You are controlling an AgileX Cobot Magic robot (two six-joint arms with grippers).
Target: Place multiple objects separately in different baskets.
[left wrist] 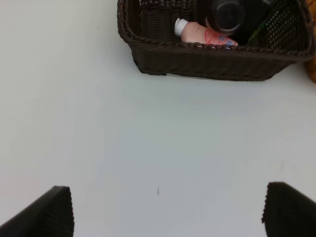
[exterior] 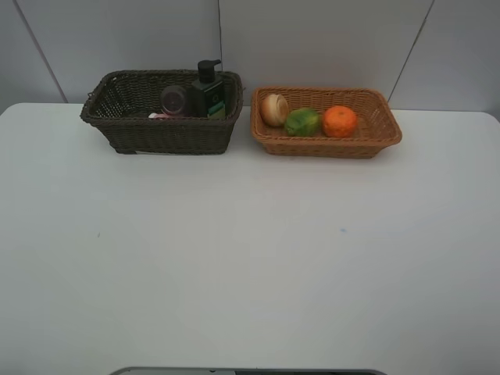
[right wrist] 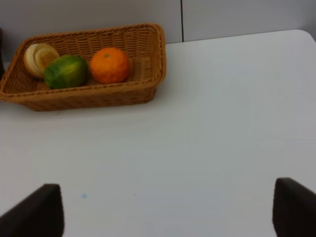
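Note:
At the back left stands the dark brown basket (exterior: 156, 134) (left wrist: 207, 61). It holds a dark green pump bottle (exterior: 209, 90), a purple cup (exterior: 175, 100) (left wrist: 228, 15) and a small pink bottle (exterior: 156, 116) (left wrist: 205, 34) lying flat. Beside it on the right, the light tan basket (exterior: 328, 147) (right wrist: 79, 94) holds a pale apple-like fruit (exterior: 274, 108) (right wrist: 39, 58), a green fruit (exterior: 303, 122) (right wrist: 65, 71) and an orange (exterior: 340, 121) (right wrist: 110, 64). My left gripper (left wrist: 168, 212) and right gripper (right wrist: 165, 210) both stand open over bare table, well short of the baskets. Neither arm shows in the exterior high view.
The white table (exterior: 250, 258) stretches from the baskets to the near edge. A pale panelled wall (exterior: 312, 39) rises right behind the baskets. The two baskets stand close together with a narrow gap between them.

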